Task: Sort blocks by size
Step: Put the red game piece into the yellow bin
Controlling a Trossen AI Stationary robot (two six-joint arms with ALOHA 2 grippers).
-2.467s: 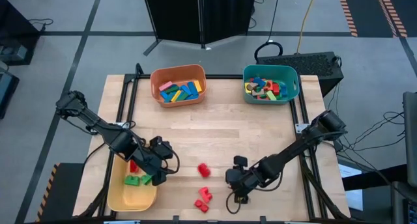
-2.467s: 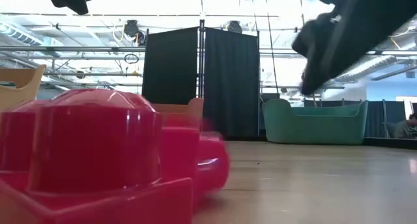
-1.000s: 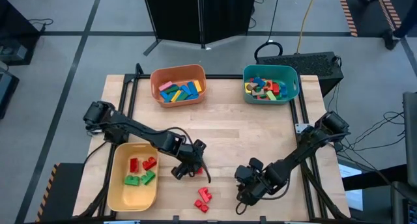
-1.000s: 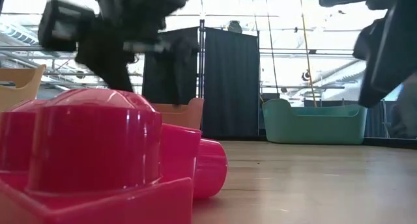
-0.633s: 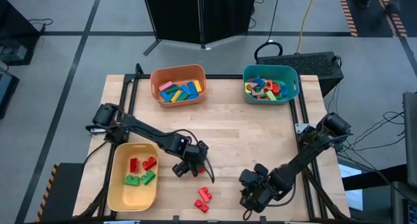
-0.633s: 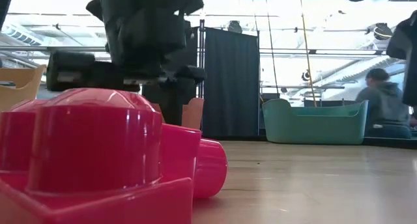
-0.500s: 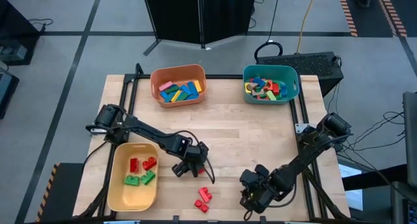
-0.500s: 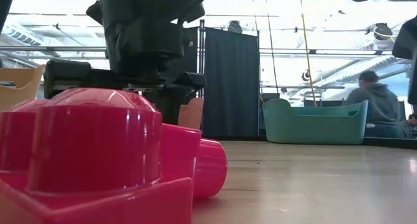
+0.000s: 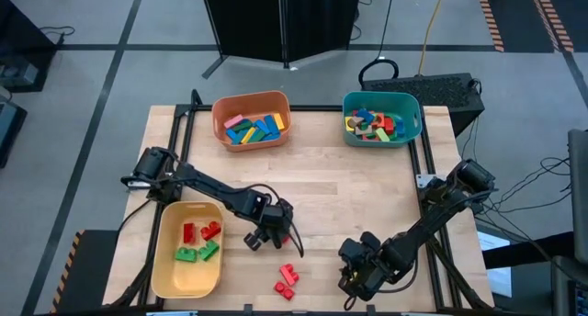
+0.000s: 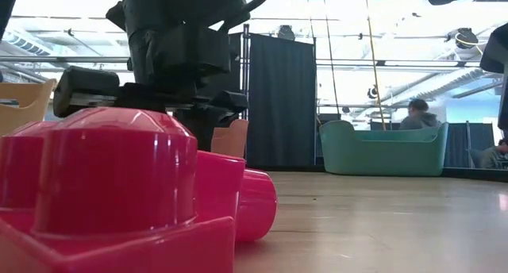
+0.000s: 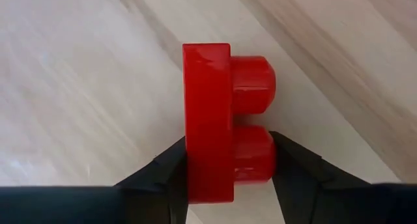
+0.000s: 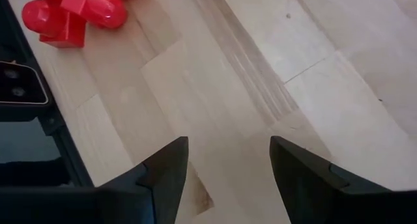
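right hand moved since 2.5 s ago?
Yes. In the high view the right hand has drawn back toward the table's near edge, ending farther from the teal bin and slightly farther right of the two red blocks.

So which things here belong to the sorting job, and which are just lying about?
Job:
- red studded block between the left gripper fingers
- red blocks loose on the table
- blocks in the yellow bin, orange bin and teal bin
- right gripper, open, empty

Lying about:
- black box behind the table
- floor cables
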